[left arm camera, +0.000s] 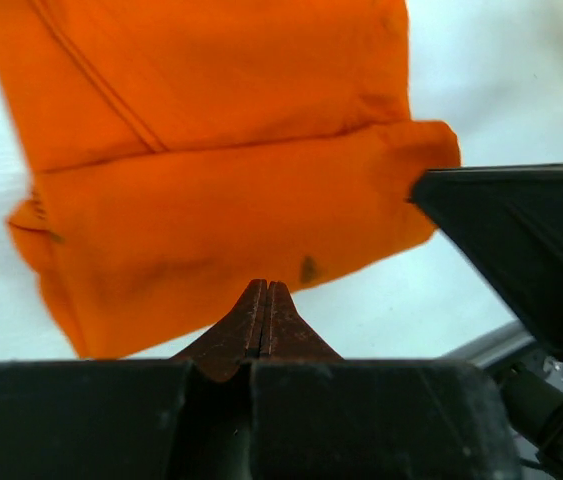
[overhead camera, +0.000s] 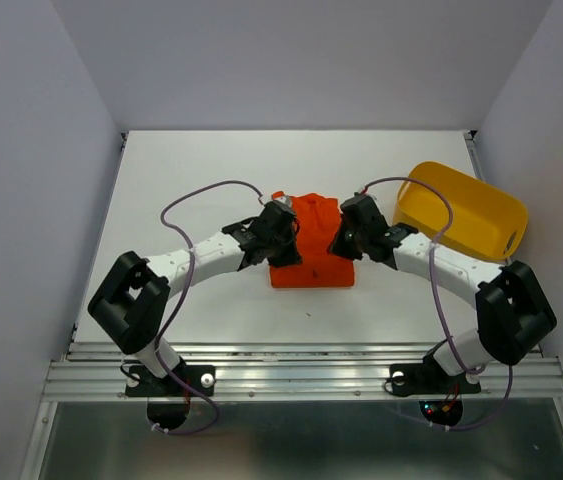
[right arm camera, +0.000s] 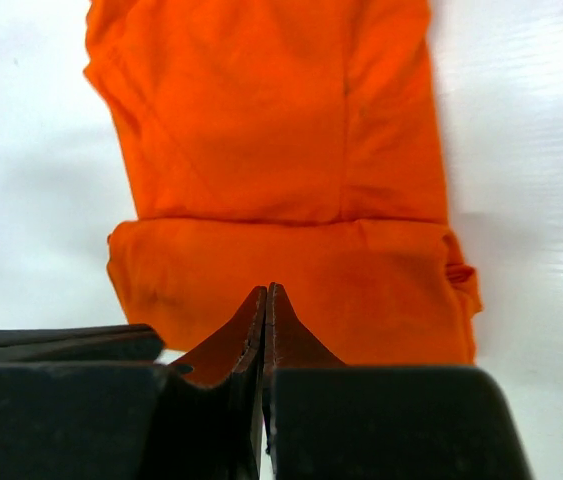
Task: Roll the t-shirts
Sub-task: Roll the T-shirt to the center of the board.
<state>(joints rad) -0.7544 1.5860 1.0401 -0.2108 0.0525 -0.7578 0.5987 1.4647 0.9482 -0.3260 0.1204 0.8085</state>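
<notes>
The orange-red t-shirt (overhead camera: 311, 248) lies mid-table as a narrow strip running away from the arms. Its near end is turned over into a thick fold (right arm camera: 381, 290), which in the left wrist view is the fold (left arm camera: 201, 240). My left gripper (overhead camera: 283, 240) hovers over the shirt's left edge, and its shut fingertips (left arm camera: 266, 287) hold nothing. Opposite it, my right gripper (overhead camera: 346, 240) is at the shirt's right edge, also shut and empty (right arm camera: 266, 290). Both point at the near fold from just in front of it, with no cloth between the jaws.
A yellow plastic tub (overhead camera: 461, 212) lies tilted at the back right, close to the right forearm. White table (overhead camera: 191, 170) surrounds the shirt, with walls on three sides. A metal rail (overhead camera: 301, 375) runs along the near edge.
</notes>
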